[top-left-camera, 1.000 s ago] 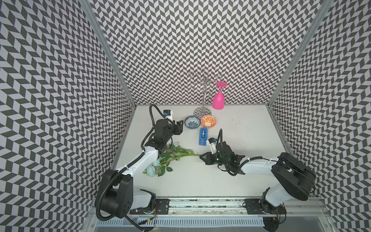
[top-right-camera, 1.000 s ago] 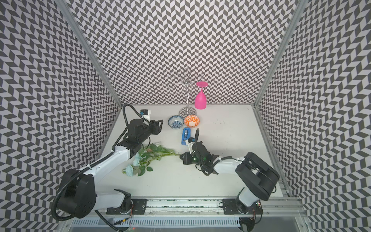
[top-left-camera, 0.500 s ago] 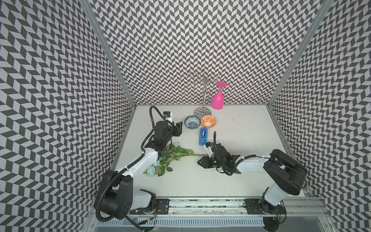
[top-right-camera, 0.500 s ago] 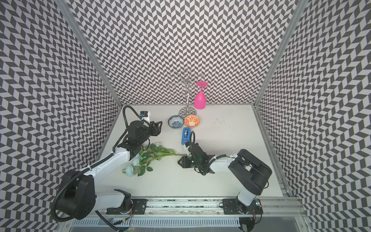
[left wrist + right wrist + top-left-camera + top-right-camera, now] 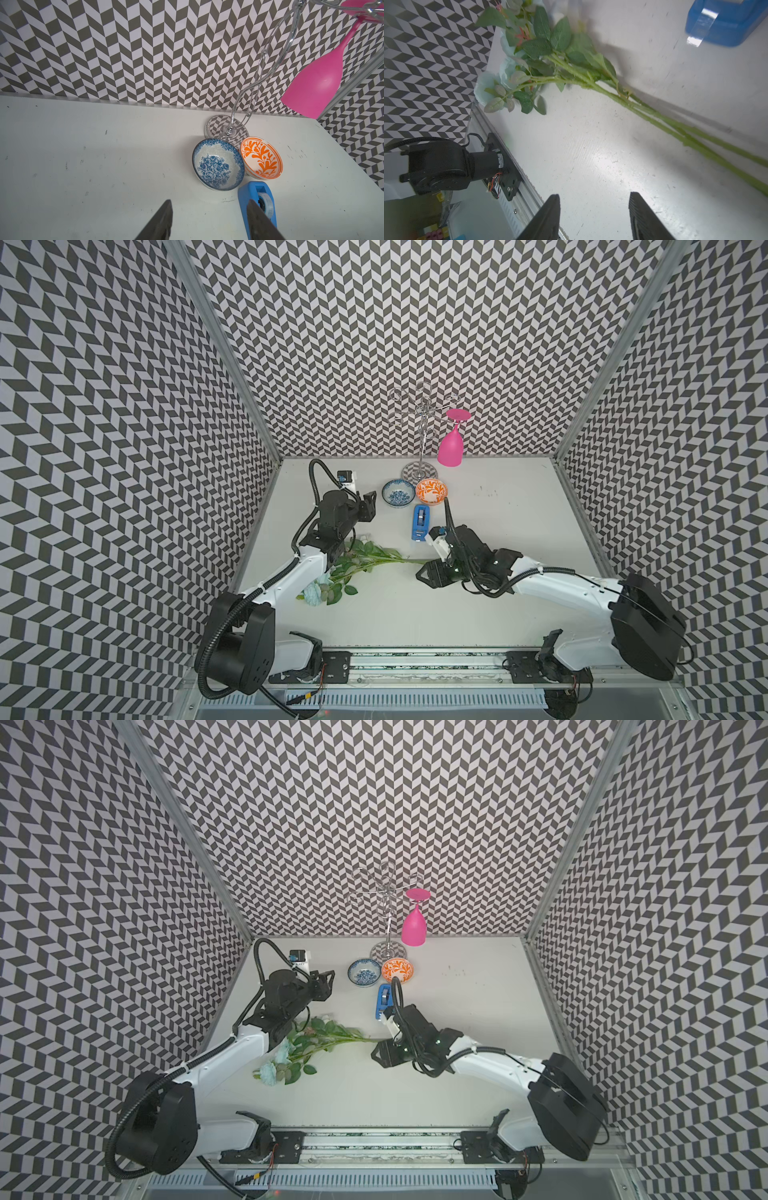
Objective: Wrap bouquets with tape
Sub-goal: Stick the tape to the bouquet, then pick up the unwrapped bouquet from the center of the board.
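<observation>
Room: tabletop [image 5: 519, 531] bare on right side up to the wall, also front-centre by the rail [image 5: 415, 657]. The bouquet [image 5: 357, 566] lies flat left-centre, blooms toward left wall, partly under left arm. Stem tips just beside right jaws, outside their gap. Both left jaws & right jaws open, empty. The tape [image 5: 420, 522] sits btwn arms near blue bowl [image 5: 398, 494], apart from left jaws.

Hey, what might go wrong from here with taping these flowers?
The bunch of pale blue artificial flowers lies loose; both the left gripper and right gripper are open and empty, so its thin stems may splay. The blue plastic tape dispenser sits beside the blue-patterned bowl and orange-patterned bowl; reaching for it may knock them. Its loose clear tape end could snag.
</observation>
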Available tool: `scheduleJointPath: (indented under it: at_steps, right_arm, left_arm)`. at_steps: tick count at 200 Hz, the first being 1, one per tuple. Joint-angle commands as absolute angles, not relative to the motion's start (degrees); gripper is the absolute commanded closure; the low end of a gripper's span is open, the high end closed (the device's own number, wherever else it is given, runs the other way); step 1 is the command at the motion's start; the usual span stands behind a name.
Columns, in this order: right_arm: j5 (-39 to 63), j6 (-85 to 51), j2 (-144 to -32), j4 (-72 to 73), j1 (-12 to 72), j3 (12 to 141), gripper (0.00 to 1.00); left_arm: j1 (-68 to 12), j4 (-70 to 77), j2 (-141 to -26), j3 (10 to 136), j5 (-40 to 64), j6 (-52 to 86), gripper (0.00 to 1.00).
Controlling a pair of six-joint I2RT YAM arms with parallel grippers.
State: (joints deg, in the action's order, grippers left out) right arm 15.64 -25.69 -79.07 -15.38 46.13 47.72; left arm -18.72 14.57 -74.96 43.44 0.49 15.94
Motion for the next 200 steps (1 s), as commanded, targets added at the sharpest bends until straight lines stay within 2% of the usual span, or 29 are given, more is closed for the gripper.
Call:
scheduleJointPath:
  at_steps: [1,17,40,50,75,92,118,135,200]
  right_arm:
    - [9.6,-15.8,-77.9,-17.2,40.0,51.9,0.43]
    - [14.6,-7.7,-79.2,-13.0,37.1,52.5,0.43]
    - [16.5,5.1,-82.5,-9.7,37.5,53.0,0.44]
    - [20.2,12.3,-82.8,-8.5,38.4,52.1,0.44]
    - [16.4,23.7,-80.6,4.6,41.9,43.7,0.42]
    - [16.2,25.8,-81.8,10.8,42.1,41.6,0.43]
    - [15.3,28.7,-86.3,9.6,42.8,44.1,0.45]
    - [11.1,31.5,-89.6,9.9,44.0,44.8,0.46]
    - [12.3,35.2,-97.2,7.1,44.6,49.1,0.49]
  left_arm:
    - [-18.4,16.0,-72.7,42.6,-1.1,16.0,0.43]
    - [-18.4,16.8,-72.2,42.0,-1.1,16.0,0.43]
    - [-18.2,16.2,-72.1,42.2,-1.5,15.9,0.43]
    - [-18.2,16.0,-72.0,42.1,-1.7,15.7,0.43]
    - [-18.1,16.3,-72.0,41.8,-2.2,15.5,0.43]
    - [-17.9,16.3,-72.2,41.8,-2.5,15.6,0.43]
    - [-17.8,16.2,-72.1,41.7,-3.0,15.5,0.43]
    - [-17.7,16.2,-72.0,41.6,-3.3,15.3,0.43]
    - [-17.4,16.2,-71.9,41.3,-4.0,14.9,0.43]
